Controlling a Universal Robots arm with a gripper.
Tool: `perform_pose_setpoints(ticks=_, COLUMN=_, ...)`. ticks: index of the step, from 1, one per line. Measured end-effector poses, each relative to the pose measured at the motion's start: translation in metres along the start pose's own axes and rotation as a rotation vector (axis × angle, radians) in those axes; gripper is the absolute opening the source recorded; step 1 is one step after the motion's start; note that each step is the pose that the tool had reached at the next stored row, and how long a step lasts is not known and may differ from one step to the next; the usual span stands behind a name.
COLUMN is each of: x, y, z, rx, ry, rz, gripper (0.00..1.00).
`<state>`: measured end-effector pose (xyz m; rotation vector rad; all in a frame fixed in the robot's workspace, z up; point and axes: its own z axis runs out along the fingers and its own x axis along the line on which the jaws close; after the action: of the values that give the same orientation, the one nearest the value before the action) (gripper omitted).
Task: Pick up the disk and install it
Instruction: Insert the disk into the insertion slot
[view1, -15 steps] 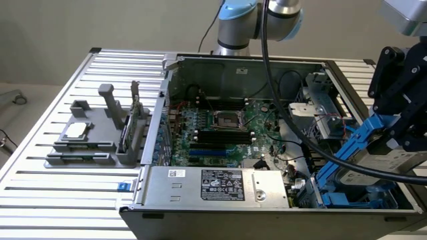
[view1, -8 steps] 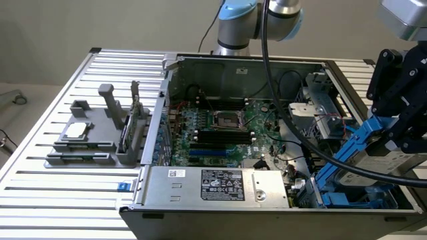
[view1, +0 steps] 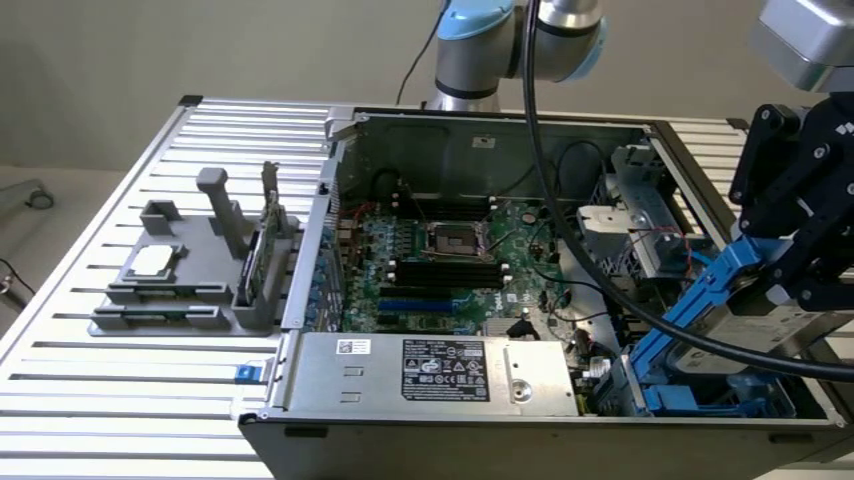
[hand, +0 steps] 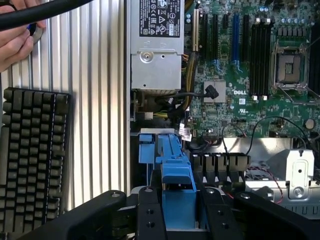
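Got case (view1: 481, 140) on table (view1: 120, 390), fixture (view1: 187, 270) on table off its wall at the exterior view's left, motherboard (view1: 441, 250) inside, power supply (view1: 427, 370) in front of that along near edge, disk (view1: 681, 310) tilted between gripper (view1: 761, 295) fingers above near corner at the exterior view's right, keyboard (hand: 32, 160) on table outside case.

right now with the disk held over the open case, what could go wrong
The black cable drapes across the computer case right by the disk; it may snag. The disk hangs tilted over the blue drive cage and could jam on its edge. A hand is nearby.
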<state>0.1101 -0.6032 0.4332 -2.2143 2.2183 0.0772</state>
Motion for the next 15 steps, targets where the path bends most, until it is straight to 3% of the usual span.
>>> perform_pose_setpoints(ticks=14, x=0.0003, y=-0.0013, z=0.0038, rx=-0.0117, ry=0.0003, rz=-0.013, gripper=0.34)
perform_pose_setpoints(ticks=15, x=0.0004, y=-0.0014, z=0.0043, rx=-0.0123, ry=0.0002, rz=-0.014, gripper=0.41)
